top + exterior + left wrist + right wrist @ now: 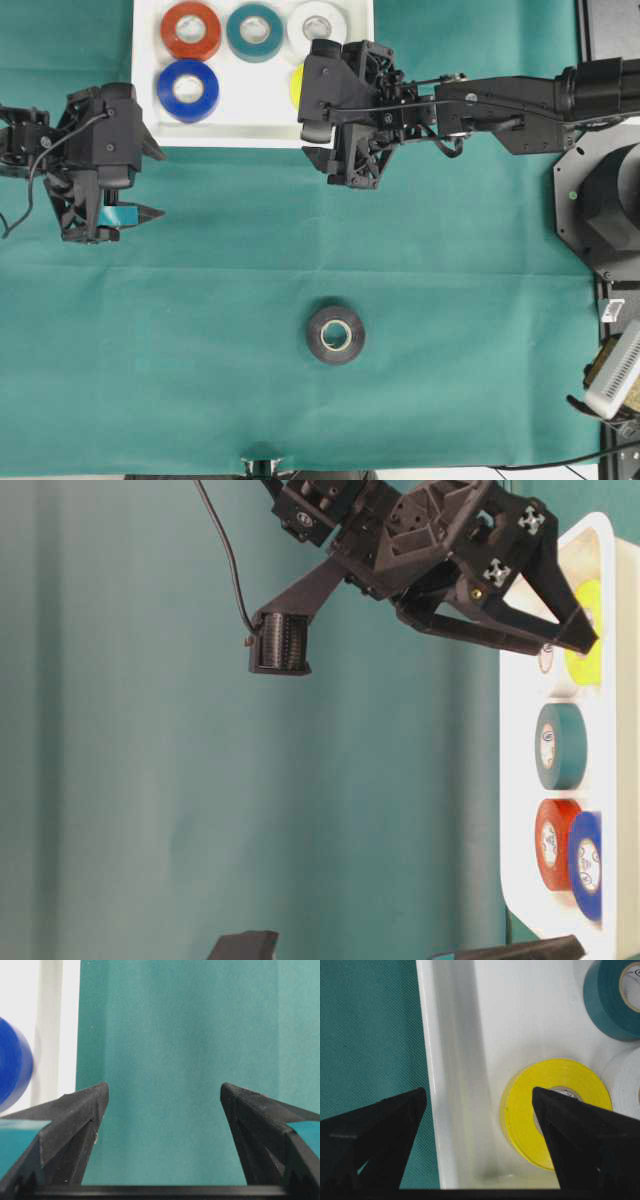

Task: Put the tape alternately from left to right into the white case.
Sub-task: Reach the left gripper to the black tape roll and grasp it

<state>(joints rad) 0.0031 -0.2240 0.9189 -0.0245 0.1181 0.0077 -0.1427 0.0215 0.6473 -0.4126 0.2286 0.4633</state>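
Black tape roll flat on green worktop, below right pincer, nearer it than left pincer; both wide, empty.

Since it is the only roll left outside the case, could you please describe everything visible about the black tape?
The black tape is a glossy black roll, apparently plastic tape, wound on a pale inner core with an open centre. It lies flat on the green cloth, hole facing up, near the front middle of the table. It sits alone: nothing touches it but the cloth, and both grippers are well away from it. Only the overhead view shows it, so its thickness cannot be judged.
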